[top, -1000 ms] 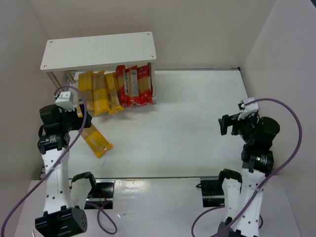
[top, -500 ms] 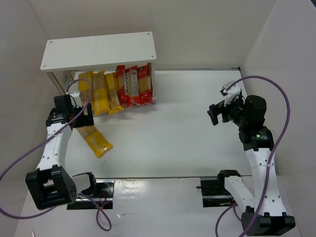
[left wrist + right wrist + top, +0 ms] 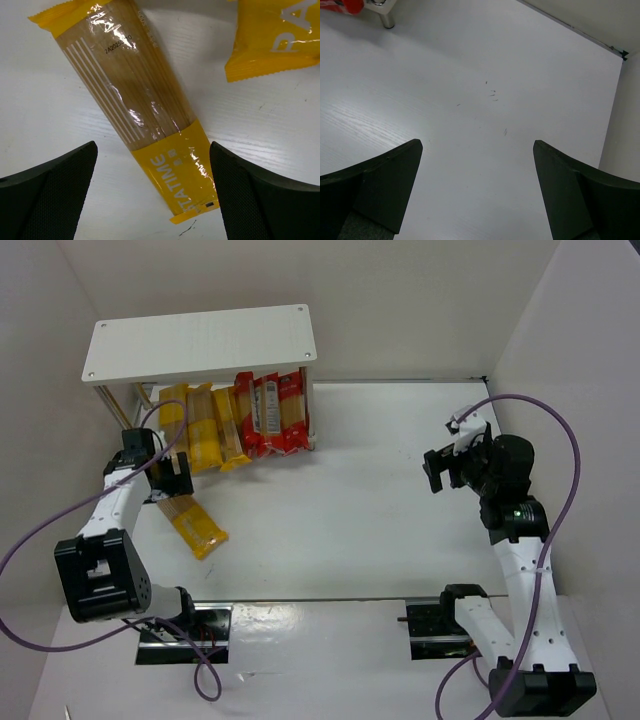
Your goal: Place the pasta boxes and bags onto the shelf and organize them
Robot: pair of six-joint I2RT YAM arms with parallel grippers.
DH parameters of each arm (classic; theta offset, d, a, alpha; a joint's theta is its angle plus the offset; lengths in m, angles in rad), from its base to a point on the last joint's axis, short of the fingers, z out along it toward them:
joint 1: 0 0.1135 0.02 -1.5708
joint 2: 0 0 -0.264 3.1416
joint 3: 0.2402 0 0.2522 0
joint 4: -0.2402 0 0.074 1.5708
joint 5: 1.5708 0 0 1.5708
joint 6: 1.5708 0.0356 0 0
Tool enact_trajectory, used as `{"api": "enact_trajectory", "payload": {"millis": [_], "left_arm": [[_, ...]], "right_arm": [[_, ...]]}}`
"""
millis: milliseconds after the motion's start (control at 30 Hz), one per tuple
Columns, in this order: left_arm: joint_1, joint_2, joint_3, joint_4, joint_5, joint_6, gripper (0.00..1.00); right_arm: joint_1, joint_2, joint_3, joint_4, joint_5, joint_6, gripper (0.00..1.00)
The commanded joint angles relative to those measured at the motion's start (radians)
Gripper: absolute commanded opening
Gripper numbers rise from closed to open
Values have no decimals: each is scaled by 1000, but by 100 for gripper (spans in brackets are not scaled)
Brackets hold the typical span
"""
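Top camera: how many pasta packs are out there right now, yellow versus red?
Yellow packs: 4 (3 under the shelf, 1 loose on the table)
Red packs: 3 (they overlap under the shelf, so this count is less sure)
Total: 7

We see the right gripper (image 3: 477, 150), fingers spread wide, over the white table (image 3: 470, 65). Beyond it, leftward: shelf leg (image 3: 386, 19), red pack corner (image 3: 349, 6).

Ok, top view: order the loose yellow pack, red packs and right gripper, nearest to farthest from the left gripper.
1. Loose yellow pack, on the table right below the left gripper.
2. Red packs, under the shelf's right end.
3. Right gripper, far right side.
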Motion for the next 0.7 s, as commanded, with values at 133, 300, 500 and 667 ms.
{"api": "enact_trajectory", "payload": {"millis": [133,300,500,667], "left_arm": [[4,95,66,17,-13,-103,98],[4,95,23,76,2,-173,96],[4,138,2,107,-7,-228,95],[4,232,36,79,-50,-258,95]], "right_arm": [[-84,-1,8,59,-12,30,100],[-126,8,17,50,-31,40,100],[-183,17,37,39,-51,49,100],[-232,46,60,48,-80,60,100]]}}
